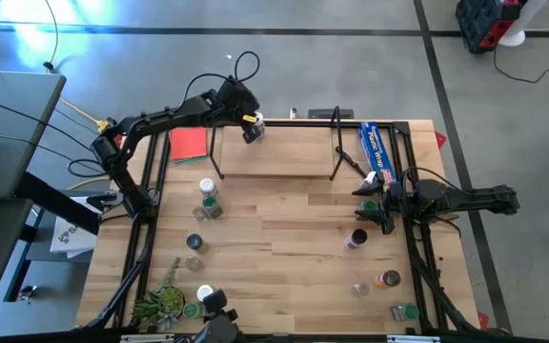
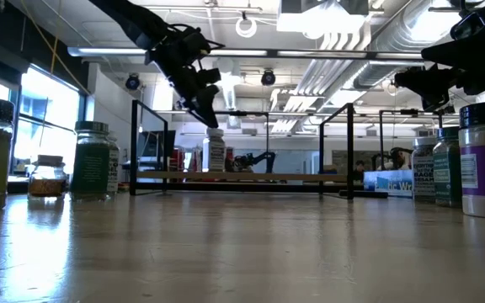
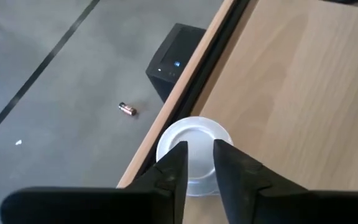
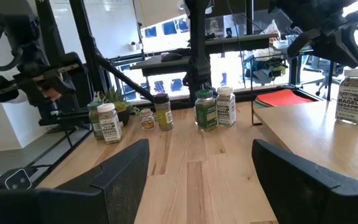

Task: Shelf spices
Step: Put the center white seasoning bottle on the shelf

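Note:
The shelf (image 1: 284, 157) is a light board with black wire uprights at the table's far side. One white-topped spice jar (image 2: 216, 151) stands upright on its far left corner. My left gripper (image 1: 251, 127) hangs just above that jar's white lid (image 3: 194, 146), fingers pointing down with only a narrow gap between them. My right gripper (image 4: 197, 168) is wide open and holds nothing, high over the table near the shelf's right end, beside a green-topped jar (image 1: 371, 203). Other jars stand on the table at the left (image 1: 208, 191) and right (image 1: 357, 238).
A long blue box (image 1: 377, 151) lies at the shelf's right end and a flat red square (image 1: 189, 143) at its left. A green plant (image 1: 160, 300) sits at the near left corner. More jars stand near the right near corner (image 1: 387, 279).

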